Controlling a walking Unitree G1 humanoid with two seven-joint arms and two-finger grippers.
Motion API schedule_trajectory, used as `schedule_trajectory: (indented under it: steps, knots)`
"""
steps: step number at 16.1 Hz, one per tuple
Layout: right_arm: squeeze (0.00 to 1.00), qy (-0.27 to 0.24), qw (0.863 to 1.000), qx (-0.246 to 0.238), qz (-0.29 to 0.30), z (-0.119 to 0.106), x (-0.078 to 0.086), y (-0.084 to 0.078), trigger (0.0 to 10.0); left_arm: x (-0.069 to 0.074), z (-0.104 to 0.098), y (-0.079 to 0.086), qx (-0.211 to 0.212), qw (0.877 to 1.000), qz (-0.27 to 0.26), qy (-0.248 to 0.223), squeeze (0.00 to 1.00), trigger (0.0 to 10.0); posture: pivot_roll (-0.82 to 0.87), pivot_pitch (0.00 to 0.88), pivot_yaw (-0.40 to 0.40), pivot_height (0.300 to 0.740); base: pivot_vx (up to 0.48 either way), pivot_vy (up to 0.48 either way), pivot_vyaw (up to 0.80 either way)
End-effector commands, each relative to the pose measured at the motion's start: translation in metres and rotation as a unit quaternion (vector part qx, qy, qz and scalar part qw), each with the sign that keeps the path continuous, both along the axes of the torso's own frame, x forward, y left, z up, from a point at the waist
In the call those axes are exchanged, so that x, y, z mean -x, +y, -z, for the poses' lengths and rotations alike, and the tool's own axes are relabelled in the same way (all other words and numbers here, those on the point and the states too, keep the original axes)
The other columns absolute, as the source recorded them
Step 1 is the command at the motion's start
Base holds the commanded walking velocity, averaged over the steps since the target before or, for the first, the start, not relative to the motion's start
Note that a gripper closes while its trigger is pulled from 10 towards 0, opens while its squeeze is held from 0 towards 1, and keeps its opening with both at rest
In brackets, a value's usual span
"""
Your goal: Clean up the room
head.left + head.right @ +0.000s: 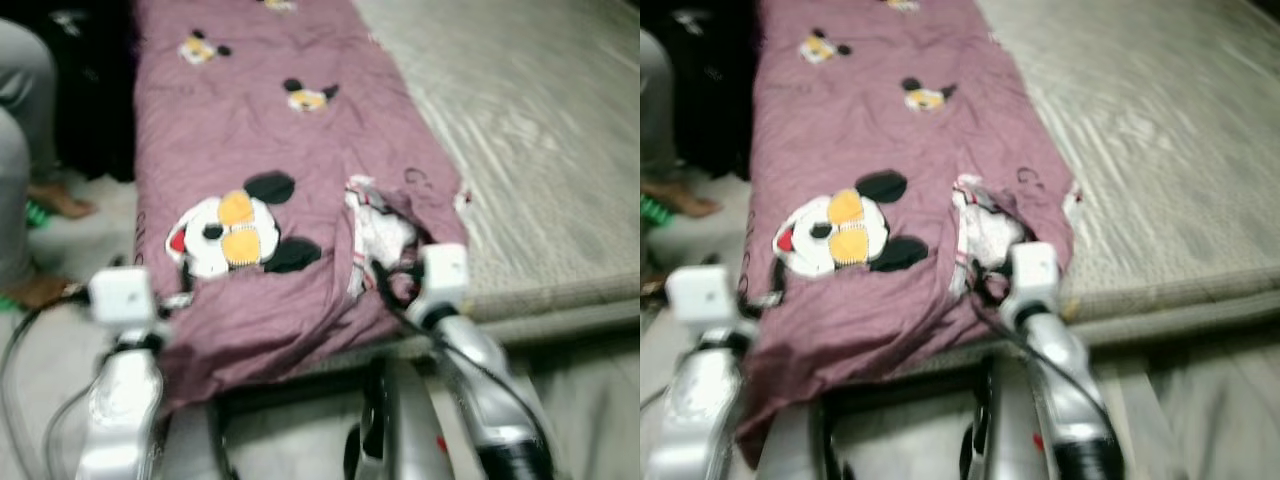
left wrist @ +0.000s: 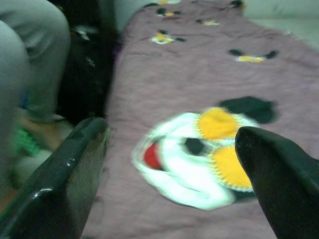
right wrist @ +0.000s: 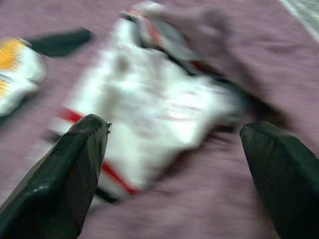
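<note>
we see the crumpled white cloth with red stripes (image 3: 149, 114) lying on the mauve cartoon-print blanket (image 1: 260, 120), straight ahead of our right gripper (image 3: 174, 164), nearer arm, jaws wide open, empty.

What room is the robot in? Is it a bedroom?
Probably a bedroom. A purple blanket with cartoon mouse pictures lies spread out flat, on a pale mattress. Both grippers, left gripper and right gripper, are open over the blanket.
</note>
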State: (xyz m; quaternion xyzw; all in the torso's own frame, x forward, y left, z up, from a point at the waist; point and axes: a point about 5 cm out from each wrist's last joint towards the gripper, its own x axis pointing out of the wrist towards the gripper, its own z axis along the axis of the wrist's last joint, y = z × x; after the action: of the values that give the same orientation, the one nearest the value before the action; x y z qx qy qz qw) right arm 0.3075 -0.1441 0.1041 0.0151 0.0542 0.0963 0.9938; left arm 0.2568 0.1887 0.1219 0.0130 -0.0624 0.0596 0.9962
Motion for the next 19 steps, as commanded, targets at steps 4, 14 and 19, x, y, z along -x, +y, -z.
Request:
schedule_trajectory:
  steps: [4,14,19]
  knots:
    - [0.00,0.004,1.000,-0.004,0.007,0.003,0.002,-0.003,10.0,0.007,0.012,0.005,-0.002,1.000,-0.008,0.027,0.00,10.0,-0.04,0.178,-0.049,0.517,0.000,0.000,0.00]
    - [0.00,-0.049,0.998,0.036,0.012,-0.018,-0.030,0.004,10.0,0.009,-0.002,-0.002,-0.034,0.999,0.000,0.002,0.00,10.0,0.04,0.186,-0.054,0.517,0.000,0.000,0.00]
    - [0.00,-0.050,0.993,0.104,0.001,-0.035,-0.066,0.034,10.0,0.018,-0.015,-0.006,-0.040,0.999,0.007,-0.012,0.00,10.0,0.11,0.215,-0.066,0.517,0.000,0.000,0.00]
